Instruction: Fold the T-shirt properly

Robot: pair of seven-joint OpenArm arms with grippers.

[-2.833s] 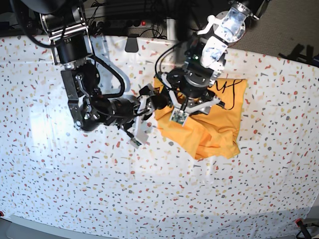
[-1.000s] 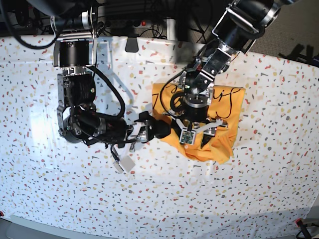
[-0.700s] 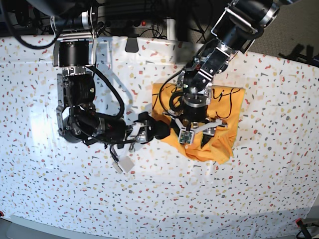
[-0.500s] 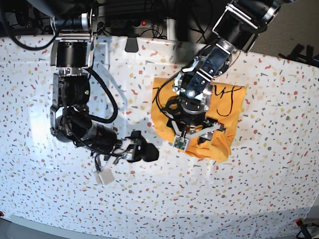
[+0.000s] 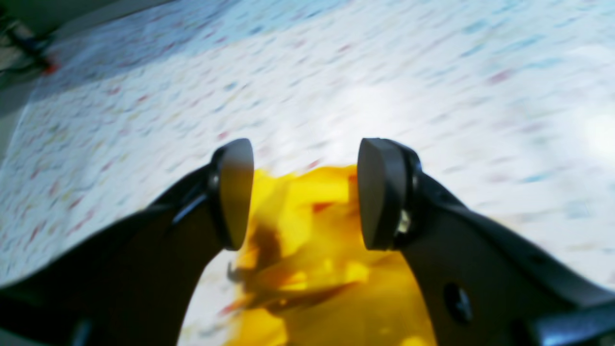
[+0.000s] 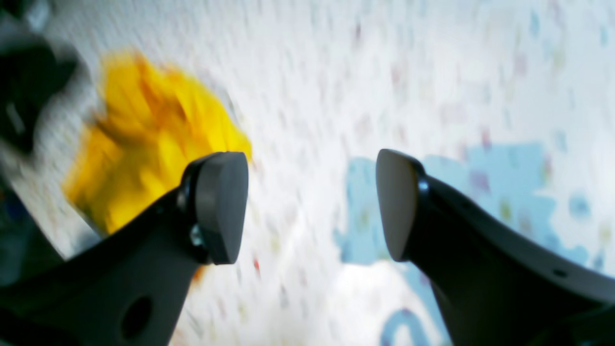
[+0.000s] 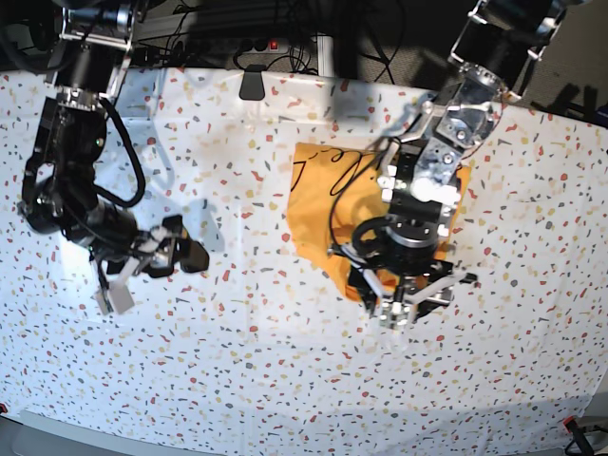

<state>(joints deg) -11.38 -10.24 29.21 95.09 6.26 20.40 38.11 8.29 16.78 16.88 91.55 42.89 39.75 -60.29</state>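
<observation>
The orange-yellow T-shirt [image 7: 318, 195] lies bunched in a rough rectangle right of the table's middle, with black lettering along its far edge. My left gripper [image 7: 413, 299] hovers open over its near right corner, and the arm hides much of the cloth. In the left wrist view the T-shirt [image 5: 307, 226] shows beneath and between the spread fingers [image 5: 235, 192], with nothing pinched by the left gripper [image 5: 305, 192]. My right gripper [image 7: 141, 261] stands open well to the left, away from the shirt. The right wrist view shows the right gripper [image 6: 312, 206] empty over bare cloth, the T-shirt [image 6: 153, 129] blurred at upper left.
A white speckled tablecloth [image 7: 285, 361] covers the whole table. Cables and a dark mount [image 7: 252, 84] sit along the far edge. A red-tipped clamp [image 7: 570, 425] holds the near right corner.
My right arm has swung away leftwards from the shirt's left edge, still open. My left arm has slid toward the near edge of the shirt. Both wrist views are motion-blurred.
</observation>
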